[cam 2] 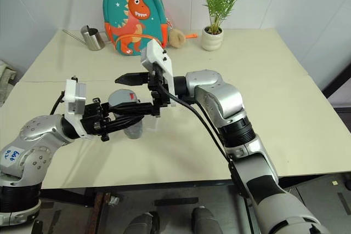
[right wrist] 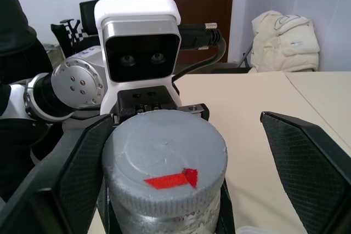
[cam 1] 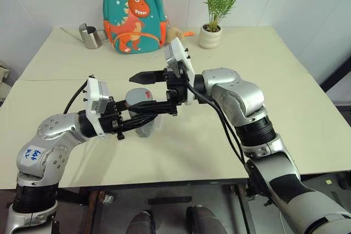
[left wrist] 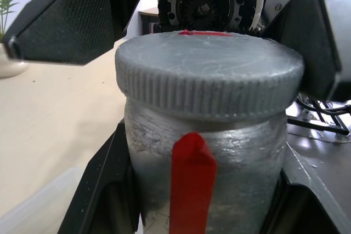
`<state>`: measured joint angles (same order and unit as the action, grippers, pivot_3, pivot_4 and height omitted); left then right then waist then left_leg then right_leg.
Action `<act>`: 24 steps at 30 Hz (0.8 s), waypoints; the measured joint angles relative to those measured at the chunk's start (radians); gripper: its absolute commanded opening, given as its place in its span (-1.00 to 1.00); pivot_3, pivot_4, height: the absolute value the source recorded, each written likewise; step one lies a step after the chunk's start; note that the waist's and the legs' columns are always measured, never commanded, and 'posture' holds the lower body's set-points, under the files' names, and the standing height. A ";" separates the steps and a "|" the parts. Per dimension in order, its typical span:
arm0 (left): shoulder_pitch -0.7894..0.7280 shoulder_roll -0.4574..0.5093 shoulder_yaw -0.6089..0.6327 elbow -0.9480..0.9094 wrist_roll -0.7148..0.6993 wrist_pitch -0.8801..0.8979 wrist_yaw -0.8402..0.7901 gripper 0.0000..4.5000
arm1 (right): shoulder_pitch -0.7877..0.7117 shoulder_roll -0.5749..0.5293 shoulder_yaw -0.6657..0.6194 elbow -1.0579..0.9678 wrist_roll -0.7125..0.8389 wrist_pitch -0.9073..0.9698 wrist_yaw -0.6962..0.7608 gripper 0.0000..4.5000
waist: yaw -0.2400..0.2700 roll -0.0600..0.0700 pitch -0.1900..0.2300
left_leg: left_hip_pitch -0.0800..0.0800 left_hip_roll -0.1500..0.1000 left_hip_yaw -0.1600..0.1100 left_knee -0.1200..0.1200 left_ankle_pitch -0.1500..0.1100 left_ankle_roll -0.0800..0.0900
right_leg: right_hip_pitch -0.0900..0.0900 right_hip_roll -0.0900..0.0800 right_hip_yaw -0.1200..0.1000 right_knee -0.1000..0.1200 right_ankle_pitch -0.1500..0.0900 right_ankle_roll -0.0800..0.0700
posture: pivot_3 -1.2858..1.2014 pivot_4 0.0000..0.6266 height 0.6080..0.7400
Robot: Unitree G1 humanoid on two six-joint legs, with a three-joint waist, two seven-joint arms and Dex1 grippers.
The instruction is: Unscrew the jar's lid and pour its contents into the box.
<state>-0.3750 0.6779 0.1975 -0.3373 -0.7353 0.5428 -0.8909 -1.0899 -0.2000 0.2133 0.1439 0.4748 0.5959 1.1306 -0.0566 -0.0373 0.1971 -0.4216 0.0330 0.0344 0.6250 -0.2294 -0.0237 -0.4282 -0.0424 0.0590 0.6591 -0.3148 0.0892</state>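
The silvery-grey jar [left wrist: 230, 152], with a red mark down its side, is held upright above the table with my left gripper [cam 1: 140, 118] shut on its body. Its grey ribbed lid [right wrist: 164, 157] with a red arrow on top sits on the jar. My right gripper [cam 1: 147, 91] reaches in from the right. It is open, one finger on each side of the lid: one pad [right wrist: 60, 179] is close to the rim, the other [right wrist: 307, 163] well clear. The contents are hidden inside the jar. A corner of the clear box [left wrist: 33, 206] lies on the table below.
At the back of the cream table [cam 1: 274, 97] stand a steel watering can [cam 1: 92, 36], a dinosaur backpack [cam 1: 134, 15] and a potted plant [cam 1: 211, 34]. A person [right wrist: 22, 31] stands beyond the table's edge.
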 measured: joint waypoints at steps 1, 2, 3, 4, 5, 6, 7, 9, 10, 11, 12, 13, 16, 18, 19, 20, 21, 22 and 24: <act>0.000 0.000 0.000 0.000 0.000 0.000 0.000 -0.10 | -0.002 0.003 0.000 0.000 -0.001 0.000 -0.001 0.99 | 0.000 0.000 0.000 | 0.000 0.000 0.000 0.000 0.000 0.000 | 0.000 0.000 0.000 0.000 0.000 0.000 | 0.03 -0.52 1.00; 0.000 0.000 0.000 0.000 0.000 0.000 0.000 -0.10 | -0.002 0.007 0.000 0.000 -0.002 0.000 -0.003 0.99 | 0.000 0.000 0.000 | 0.000 0.000 0.000 0.000 0.000 0.000 | 0.000 0.000 0.000 0.000 0.000 0.000 | 0.03 -0.52 1.00; 0.000 0.000 0.000 0.000 0.000 0.000 0.000 -0.10 | -0.003 0.010 0.000 0.000 -0.002 0.000 -0.004 0.99 | 0.001 0.000 0.000 | 0.000 0.000 0.000 0.000 0.000 0.000 | 0.000 0.000 0.000 0.000 0.000 0.000 | 0.03 -0.52 1.00; 0.000 0.000 0.000 0.000 0.000 -0.001 0.000 -0.10 | -0.003 0.011 0.000 0.000 -0.003 0.000 -0.005 0.99 | 0.000 0.000 0.000 | 0.000 0.000 0.000 0.000 0.000 0.000 | 0.000 0.000 0.000 0.000 0.000 0.000 | 0.03 -0.52 1.00; 0.000 0.000 0.000 0.000 0.000 -0.001 0.000 -0.10 | -0.003 0.011 0.000 0.000 -0.005 -0.001 -0.006 0.99 | -0.001 0.000 0.000 | 0.000 0.000 0.000 0.000 0.000 0.000 | 0.000 0.000 0.000 0.000 0.000 0.000 | 0.03 -0.52 1.00; 0.000 0.000 0.000 0.000 0.001 -0.001 0.001 -0.10 | -0.003 0.013 0.000 0.001 -0.006 -0.003 -0.009 0.99 | -0.002 0.000 0.000 | 0.000 0.000 0.000 0.000 0.000 0.000 | 0.000 0.000 0.000 0.000 0.000 0.000 | 0.03 -0.52 1.00; 0.000 0.000 0.000 0.000 0.002 -0.001 0.004 -0.10 | -0.003 0.016 0.000 0.003 -0.012 -0.006 -0.012 0.99 | -0.003 0.000 0.000 | 0.000 0.001 0.000 0.000 0.000 0.000 | 0.000 0.001 0.000 0.000 0.000 0.000 | 0.03 -0.52 1.00; 0.000 -0.001 0.000 0.001 0.006 -0.001 0.007 -0.10 | -0.004 0.020 0.000 0.009 -0.015 -0.009 -0.016 0.99 | -0.003 0.000 0.000 | 0.000 0.001 0.000 0.000 0.000 0.000 | 0.000 0.001 0.000 0.000 0.000 0.000 | 0.03 -0.52 1.00; 0.000 -0.001 0.000 0.002 0.009 -0.001 0.010 -0.10 | -0.006 0.020 0.001 0.016 -0.019 -0.012 -0.016 0.99 | -0.002 0.000 0.000 | 0.000 0.000 0.000 0.000 0.000 0.000 | 0.000 0.001 0.000 0.000 0.000 0.000 | 0.03 -0.52 1.00; 0.000 -0.001 0.000 0.002 0.011 -0.001 0.012 -0.10 | -0.007 0.020 0.002 0.021 -0.023 -0.018 -0.015 0.99 | -0.002 0.000 0.000 | 0.000 0.000 0.000 0.000 0.000 0.000 | 0.000 0.000 0.000 0.000 0.000 0.000 | 0.03 -0.52 1.00; 0.000 -0.001 0.000 0.003 0.012 -0.001 0.013 -0.10 | -0.008 0.019 0.002 0.024 -0.025 -0.027 -0.013 0.99 | -0.002 0.000 0.000 | 0.000 0.000 0.000 0.000 0.000 0.000 | 0.000 0.000 0.000 0.000 0.000 0.000 | 0.03 -0.52 1.00; 0.000 -0.001 0.000 0.003 0.013 -0.001 0.015 -0.10 | -0.010 0.017 0.003 0.030 -0.025 -0.032 -0.010 0.99 | -0.002 0.000 0.000 | 0.000 0.000 0.000 0.000 0.000 0.000 | 0.000 0.000 0.000 0.000 0.000 0.000 | 0.03 -0.52 1.00; -0.001 -0.001 0.002 0.017 0.015 -0.001 0.020 -0.10 | -0.019 -0.013 0.003 0.060 -0.025 -0.057 0.018 0.99 | 0.000 0.000 0.000 | 0.000 0.000 0.000 0.000 0.000 0.000 | 0.000 0.000 0.000 0.000 0.000 0.000 | 0.03 -0.52 1.00; 0.000 -0.001 0.004 0.033 0.020 -0.003 0.023 -0.10 | -0.019 -0.064 0.000 0.072 -0.023 -0.082 0.052 0.99 | 0.001 0.000 0.000 | 0.000 0.000 0.000 0.000 0.000 0.000 | 0.000 0.000 0.000 0.000 0.000 0.000 | 0.03 -0.52 1.00; 0.002 -0.001 0.012 0.037 0.022 -0.008 0.023 -0.10 | -0.019 -0.093 -0.010 0.085 -0.024 -0.094 0.063 0.99 | 0.001 0.000 0.000 | 0.000 0.000 0.000 0.000 0.000 0.000 | 0.000 0.000 0.000 0.000 0.000 0.000 | 0.03 -0.52 1.00; 0.003 -0.001 0.015 0.035 0.021 -0.018 0.015 -0.10 | -0.019 -0.119 -0.029 0.106 -0.030 -0.098 0.062 0.99 | 0.001 0.000 0.000 | 0.000 0.000 0.000 0.000 0.000 0.001 | 0.000 0.000 0.000 -0.001 0.000 0.000 | 0.03 -0.52 1.00; 0.003 -0.001 0.018 0.029 0.020 -0.032 0.005 -0.10 | -0.019 -0.150 -0.050 0.136 -0.040 -0.101 0.060 0.99 | 0.003 0.000 0.000 | 0.000 -0.001 0.000 0.000 0.000 0.001 | 0.000 0.000 0.000 -0.001 0.000 0.000 | 0.03 -0.52 1.00; 0.003 -0.002 0.021 0.027 0.020 -0.044 -0.001 -0.10 | -0.018 -0.173 -0.065 0.155 -0.047 -0.104 0.064 0.99 | 0.003 0.000 0.000 | 0.000 -0.001 0.001 0.000 0.000 0.001 | 0.000 0.000 0.000 -0.001 0.000 0.000 | 0.03 -0.52 1.00; 0.007 -0.010 0.025 0.028 0.020 -0.061 -0.009 -0.10 | -0.017 -0.206 -0.072 0.173 -0.050 -0.109 0.084 0.99 | 0.002 0.000 0.000 | 0.000 0.000 0.001 0.000 -0.001 0.001 | 0.000 0.000 0.000 -0.002 0.000 0.000 | 0.03 -0.52 1.00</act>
<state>-0.3683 0.6681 0.2229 -0.3094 -0.7157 0.4818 -0.8999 -1.1070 -0.4058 0.1411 0.3172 0.4245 0.4864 1.2146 -0.0548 -0.0373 0.1971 -0.4217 0.0326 0.0351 0.6247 -0.2299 -0.0229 -0.4279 -0.0423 0.0593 0.6573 -0.3147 0.0893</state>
